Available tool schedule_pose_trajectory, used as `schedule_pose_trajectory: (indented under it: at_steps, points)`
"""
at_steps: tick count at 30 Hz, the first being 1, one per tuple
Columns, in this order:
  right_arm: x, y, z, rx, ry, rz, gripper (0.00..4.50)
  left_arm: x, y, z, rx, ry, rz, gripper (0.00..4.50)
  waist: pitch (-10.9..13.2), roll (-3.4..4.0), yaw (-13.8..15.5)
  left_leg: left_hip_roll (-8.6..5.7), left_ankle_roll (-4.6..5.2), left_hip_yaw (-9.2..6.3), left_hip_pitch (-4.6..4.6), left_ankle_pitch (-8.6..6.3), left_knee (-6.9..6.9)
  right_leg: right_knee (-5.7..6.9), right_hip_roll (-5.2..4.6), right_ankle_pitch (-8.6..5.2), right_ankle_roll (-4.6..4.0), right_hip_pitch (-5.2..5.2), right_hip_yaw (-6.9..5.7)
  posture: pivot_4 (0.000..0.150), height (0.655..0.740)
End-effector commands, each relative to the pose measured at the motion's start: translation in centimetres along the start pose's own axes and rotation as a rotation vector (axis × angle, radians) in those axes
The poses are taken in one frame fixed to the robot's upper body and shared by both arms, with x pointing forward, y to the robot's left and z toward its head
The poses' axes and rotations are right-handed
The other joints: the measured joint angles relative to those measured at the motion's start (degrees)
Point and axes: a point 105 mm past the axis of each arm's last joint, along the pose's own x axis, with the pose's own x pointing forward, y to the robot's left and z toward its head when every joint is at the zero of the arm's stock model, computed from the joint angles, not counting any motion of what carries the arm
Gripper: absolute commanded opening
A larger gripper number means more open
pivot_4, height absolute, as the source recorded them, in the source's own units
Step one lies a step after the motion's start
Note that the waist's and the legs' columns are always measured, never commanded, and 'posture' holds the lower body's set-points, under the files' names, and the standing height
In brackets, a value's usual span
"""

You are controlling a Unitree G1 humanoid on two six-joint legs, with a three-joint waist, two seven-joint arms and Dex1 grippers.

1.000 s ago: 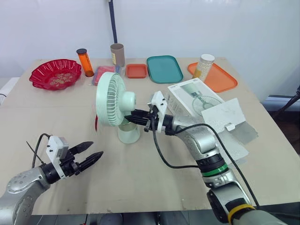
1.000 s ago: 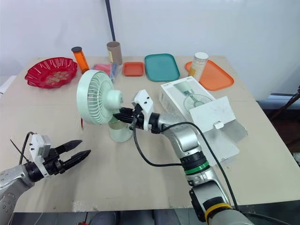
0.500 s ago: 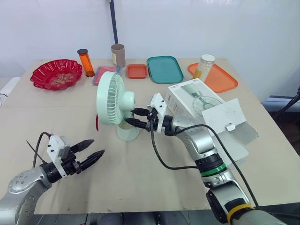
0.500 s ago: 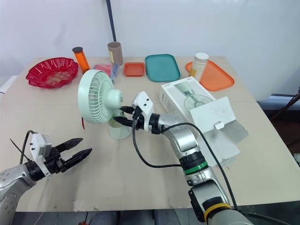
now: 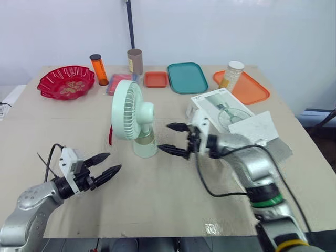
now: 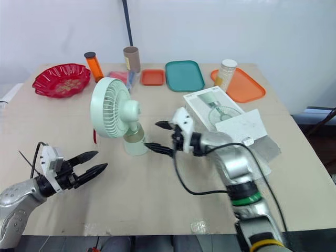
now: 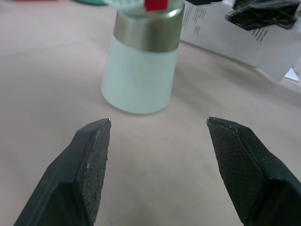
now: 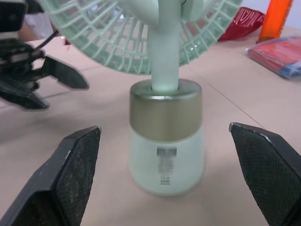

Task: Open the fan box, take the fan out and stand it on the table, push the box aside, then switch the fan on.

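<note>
- Right gripper (image 5: 167, 138) is spread wide, just to the right of the fan (image 5: 128, 105). Its tips point at the foot of the fan and touch nothing.
- From the right wrist, the fan's base (image 8: 166, 141), pale green under a metallic band, stands between the two black fingers (image 8: 70, 174) with a clear gap either side.
- Left gripper (image 5: 111, 163) is spread too and empty, low over the table (image 5: 157, 205), in front of the fan and off to its left.
- The fan stands upright on the table, grille turned toward the robot's left.
- The fan box (image 5: 220, 107) lies right of the fan, beyond the right gripper, with its flap (image 5: 254, 126) hanging open.
- Behind the fan, left to right: red bowl (image 5: 66, 82), orange bottle (image 5: 97, 69), cardboard tube (image 5: 135, 61), small orange tray (image 5: 156, 79), teal tray (image 5: 185, 77).
</note>
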Motion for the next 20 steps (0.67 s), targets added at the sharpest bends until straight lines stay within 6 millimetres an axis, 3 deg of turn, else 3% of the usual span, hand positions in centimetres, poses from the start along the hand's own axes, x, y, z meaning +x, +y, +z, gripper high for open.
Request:
schedule_pose_trajectory:
  at_steps: [1,6,15,20]
  points:
    - [-2.5,0.1,2.6,-0.058,-0.032,-0.057,4.47,0.2,0.7,2.1,0.050,-0.035,-0.010,3.48,0.00,0.00,-0.31,0.01,0.00,0.01,0.01,0.00,0.00,0.00,0.01,0.00,0.00,0.01,0.01,0.150,0.7400]
    - [-4.6,0.5,2.7,-0.071,0.016,-0.136,4.47,1.0,1.3,3.5,0.106,-0.019,-0.052,3.48,0.00,0.00,-0.68,0.08,0.03,0.03,0.06,-0.01,-0.01,0.01,0.12,-0.01,-0.02,0.00,0.04,0.150,0.7400]
    - [-5.2,0.3,-0.1,-0.037,0.098,-0.212,4.47,0.2,2.1,1.5,0.124,0.075,-0.054,3.48,0.00,0.00,-0.52,0.08,0.03,0.10,0.07,-0.01,-0.01,0.00,0.12,-0.02,0.00,-0.01,0.12,0.150,0.7400]
    - [-5.1,0.2,-1.1,-0.029,0.117,-0.213,4.47,1.1,2.6,1.3,0.126,0.036,-0.016,3.48,0.00,-0.01,-0.30,0.08,0.03,0.10,0.06,-0.01,-0.01,-0.01,0.12,-0.03,0.00,-0.01,0.12,0.150,0.7400]
